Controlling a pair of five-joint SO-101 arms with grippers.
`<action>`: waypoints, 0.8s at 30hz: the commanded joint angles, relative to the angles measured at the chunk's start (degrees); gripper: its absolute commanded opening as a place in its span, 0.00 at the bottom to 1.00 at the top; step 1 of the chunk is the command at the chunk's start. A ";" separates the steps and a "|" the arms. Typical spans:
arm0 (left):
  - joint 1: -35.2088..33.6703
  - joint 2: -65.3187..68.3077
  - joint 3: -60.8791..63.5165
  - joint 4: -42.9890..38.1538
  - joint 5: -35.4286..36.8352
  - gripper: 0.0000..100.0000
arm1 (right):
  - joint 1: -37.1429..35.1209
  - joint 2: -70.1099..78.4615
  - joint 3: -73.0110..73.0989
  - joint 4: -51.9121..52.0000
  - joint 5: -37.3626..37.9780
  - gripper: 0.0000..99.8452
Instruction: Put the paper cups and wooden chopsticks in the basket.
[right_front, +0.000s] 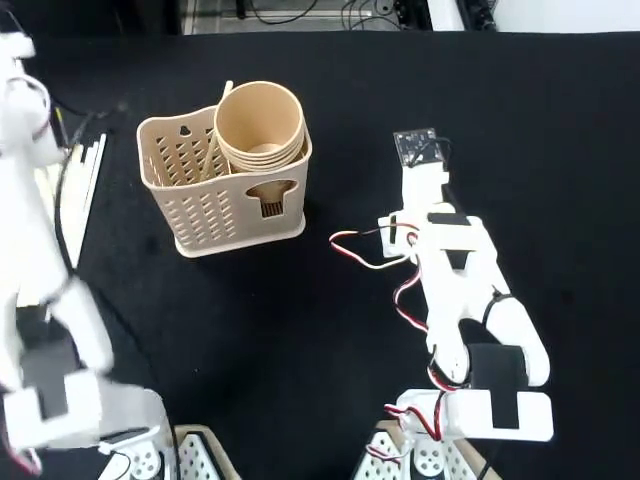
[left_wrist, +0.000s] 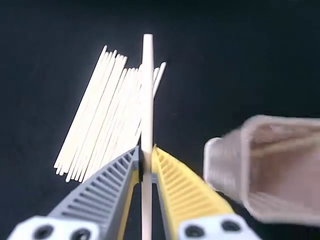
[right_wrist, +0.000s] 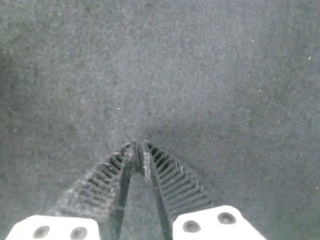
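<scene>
Left wrist view: left claw (left_wrist: 146, 151) clamps one chopstick (left_wrist: 147, 75) at its tips; the stick could pivot and miss the basket (left_wrist: 280, 165).

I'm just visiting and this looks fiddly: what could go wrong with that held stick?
The chopstick is pinched only at the tips of the left gripper, so it might swivel or slip out. The paper cups fill much of the basket, so the stick could catch its rim.
</scene>
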 joint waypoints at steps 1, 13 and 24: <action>4.44 -18.90 9.45 -5.45 0.35 0.03 | -0.44 -1.10 -0.22 -0.88 0.00 0.01; 14.46 -45.98 50.15 -55.56 12.13 0.03 | -0.44 -1.10 -0.22 -0.88 0.00 0.01; 19.82 -54.33 88.22 -100.75 13.45 0.03 | -0.44 -1.10 -0.22 -0.88 0.00 0.01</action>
